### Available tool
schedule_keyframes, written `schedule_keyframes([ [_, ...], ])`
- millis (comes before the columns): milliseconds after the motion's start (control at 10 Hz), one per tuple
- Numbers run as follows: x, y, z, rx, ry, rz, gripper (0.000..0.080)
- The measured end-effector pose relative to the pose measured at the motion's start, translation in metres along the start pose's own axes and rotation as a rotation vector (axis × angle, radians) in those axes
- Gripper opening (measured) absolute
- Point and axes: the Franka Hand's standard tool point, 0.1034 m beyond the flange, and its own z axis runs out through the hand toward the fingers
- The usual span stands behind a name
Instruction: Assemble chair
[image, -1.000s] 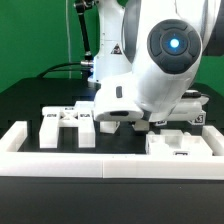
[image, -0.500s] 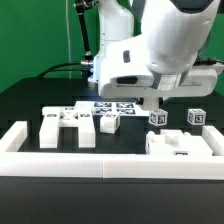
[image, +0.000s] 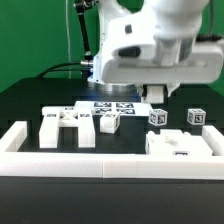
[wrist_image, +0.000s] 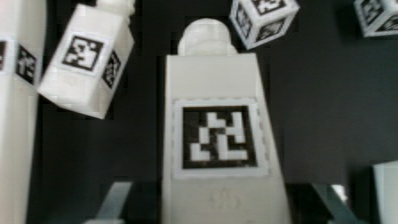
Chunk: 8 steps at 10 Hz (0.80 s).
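I work over a black table (image: 25, 100). A long white border rail (image: 110, 166) lies along the table edge nearest the exterior camera and turns back at the exterior view's left corner. Just behind the rail, toward the exterior view's right, a broad white chair slab (image: 180, 146) lies flat. Toward the left lies a blocky tagged chair part (image: 62, 126), with a small tagged block (image: 110, 122) just beside it; I cannot tell whether they touch. Two tagged cube-like pieces (image: 157, 117) (image: 196, 117) stand apart toward the right edge. The marker board (image: 113, 106) lies flat mid-table, behind the small block.
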Motion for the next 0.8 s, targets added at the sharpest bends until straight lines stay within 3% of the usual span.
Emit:
schedule_keyframes([
  [300, 0.013, 0.001, -0.029, -0.003, 0.172, -0.003, 0.0291],
  [600, 0.018, 0.003, -0.029, -0.008, 0.406, -0.001, 0.0291],
  [800, 0.021, -0.005, -0.041, -0.008, 0.566, 0.002, 0.0291],
])
